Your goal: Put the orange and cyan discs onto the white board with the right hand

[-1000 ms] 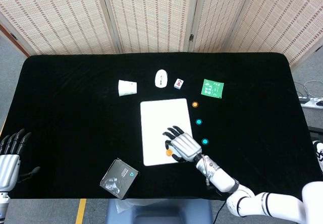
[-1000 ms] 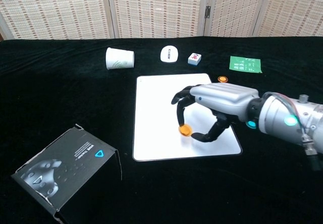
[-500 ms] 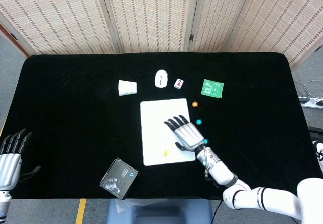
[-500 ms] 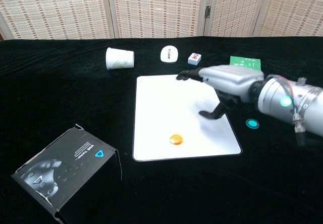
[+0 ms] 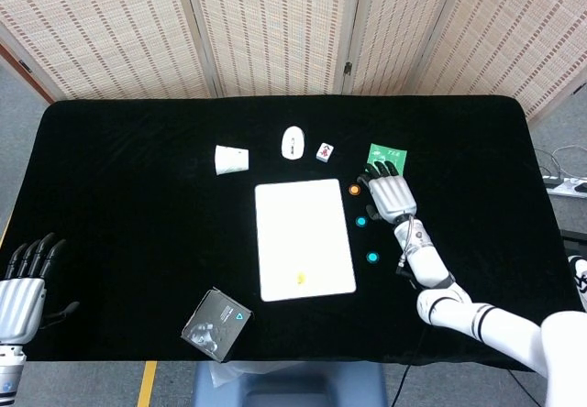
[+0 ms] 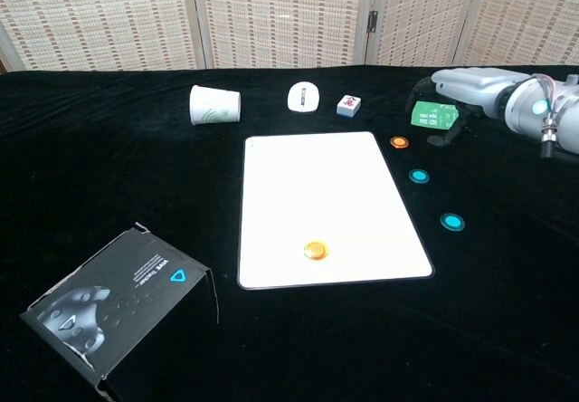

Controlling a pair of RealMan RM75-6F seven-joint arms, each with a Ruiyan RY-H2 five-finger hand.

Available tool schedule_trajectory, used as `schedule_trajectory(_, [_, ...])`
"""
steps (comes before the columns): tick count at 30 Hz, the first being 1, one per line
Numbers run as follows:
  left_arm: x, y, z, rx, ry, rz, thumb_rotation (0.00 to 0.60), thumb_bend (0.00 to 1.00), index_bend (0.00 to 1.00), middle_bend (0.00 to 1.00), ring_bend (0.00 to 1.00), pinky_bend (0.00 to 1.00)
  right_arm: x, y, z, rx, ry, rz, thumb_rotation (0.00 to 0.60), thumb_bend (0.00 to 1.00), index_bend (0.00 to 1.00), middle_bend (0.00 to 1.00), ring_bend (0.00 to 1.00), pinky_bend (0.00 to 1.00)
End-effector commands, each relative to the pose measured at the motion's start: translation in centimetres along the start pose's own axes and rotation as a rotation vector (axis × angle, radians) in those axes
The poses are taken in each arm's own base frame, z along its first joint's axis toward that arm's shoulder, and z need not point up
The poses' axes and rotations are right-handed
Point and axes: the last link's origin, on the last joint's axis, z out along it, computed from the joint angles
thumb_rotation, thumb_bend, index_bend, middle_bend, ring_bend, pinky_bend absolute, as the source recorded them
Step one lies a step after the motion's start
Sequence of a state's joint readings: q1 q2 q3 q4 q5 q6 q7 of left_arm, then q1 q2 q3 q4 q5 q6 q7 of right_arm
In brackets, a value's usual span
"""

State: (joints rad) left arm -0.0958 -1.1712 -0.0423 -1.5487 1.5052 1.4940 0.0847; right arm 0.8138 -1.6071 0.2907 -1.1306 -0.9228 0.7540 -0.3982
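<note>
The white board (image 5: 304,233) (image 6: 321,189) lies mid-table. One orange disc (image 5: 301,279) (image 6: 315,250) sits on its near part. A second orange disc (image 5: 355,190) (image 6: 399,142) lies on the black cloth just off the board's far right corner. Two cyan discs (image 5: 361,222) (image 5: 372,258) (image 6: 419,176) (image 6: 451,222) lie on the cloth along the board's right side. My right hand (image 5: 390,194) (image 6: 461,90) hovers open and empty just right of the off-board orange disc, partly over the green card. My left hand (image 5: 23,283) rests open at the lower left of the head view.
Along the far side lie a tipped paper cup (image 5: 232,159) (image 6: 214,105), a white mouse (image 5: 293,141) (image 6: 304,97), a small tile (image 5: 326,152) (image 6: 349,105) and a green card (image 5: 389,158) (image 6: 425,114). A black box (image 5: 216,324) (image 6: 118,304) sits near the front left.
My right hand let go of the orange disc on the board's near part, then swung away to the far right, beside the second orange disc. The left hand stayed put.
</note>
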Motion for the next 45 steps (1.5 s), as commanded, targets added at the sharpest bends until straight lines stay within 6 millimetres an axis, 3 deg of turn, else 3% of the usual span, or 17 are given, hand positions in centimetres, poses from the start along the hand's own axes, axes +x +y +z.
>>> schedule_trajectory(1, [0.0, 0.0, 0.0, 0.003, -0.003, 0.002, 0.6, 0.16, 0.08, 0.01, 0.03, 0.0, -0.5, -1.0, 2.3, -0.021, -0.037, -0.001, 0.6, 0.44, 0.29, 0.13, 0.01, 0.0])
schedule_trajectory(16, [0.1, -0.1, 0.2, 0.019, -0.009, 0.009, 0.6, 0.16, 0.08, 0.01, 0.03, 0.0, -1.7, -3.1, 5.8, -0.037, -0.096, -0.068, 0.6, 0.44, 0.37, 0.14, 0.02, 0.0])
schedule_trajectory(36, [-0.1, -0.6, 0.1, 0.034, -0.016, 0.009, 0.6, 0.16, 0.07, 0.01, 0.03, 0.0, -1.9, -2.5, 6.8, -0.088, -0.107, -0.1, 0.6, 0.44, 0.42, 0.15, 0.02, 0.0])
schedule_trajectory(45, [-0.2, -0.6, 0.1, 0.036, -0.019, 0.009, 0.6, 0.16, 0.07, 0.01, 0.03, 0.0, -1.9, -2.4, 6.8, -0.09, -0.101, -0.102, 0.6, 0.44, 0.51, 0.18, 0.02, 0.0])
